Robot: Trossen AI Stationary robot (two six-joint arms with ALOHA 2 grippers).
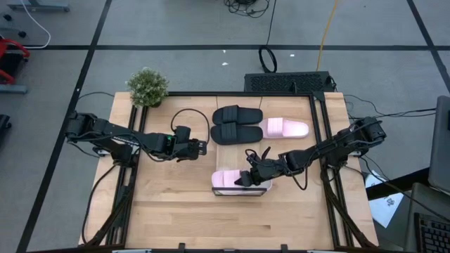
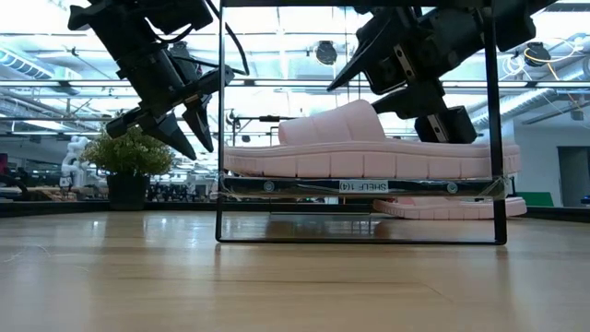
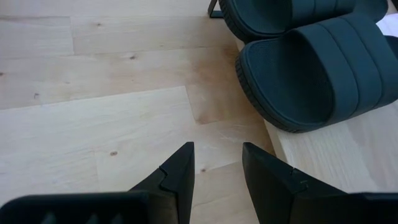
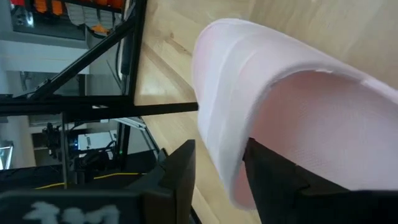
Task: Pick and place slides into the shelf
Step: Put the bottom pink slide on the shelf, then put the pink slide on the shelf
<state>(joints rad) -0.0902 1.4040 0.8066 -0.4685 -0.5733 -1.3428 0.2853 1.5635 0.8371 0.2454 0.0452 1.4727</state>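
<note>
The shelf [image 1: 239, 192] is a narrow light-wood board with a dark end frame [image 2: 498, 138], running from the far part of the table toward its near edge. Two black slides [image 1: 237, 124] lie side by side on its far part; the left wrist view shows them resting soles down on the board [image 3: 336, 162]. One pink slide [image 1: 287, 128] lies right of them. The other pink slide [image 1: 241, 180] is at the shelf's near end, with my right gripper [image 1: 247, 177] part open at it. My left gripper [image 1: 200, 147] hovers open above the tabletop, left of the black slides [image 3: 311, 68]. My right gripper is part open around the edge of the pink slide's wide strap [image 4: 224, 124], one finger [image 4: 273, 174] under the strap and the other outside it. It comes in slanting down from the table's right. The slide is level, its sole [image 2: 369, 166] on the shelf board [image 2: 369, 186].
A potted plant [image 1: 148, 86] stands at the table's far left corner. A thin dark frame [image 1: 316, 140] runs around the work area. Bare wood [image 1: 232, 225] lies between the shelf and the near edge, and more left of the shelf.
</note>
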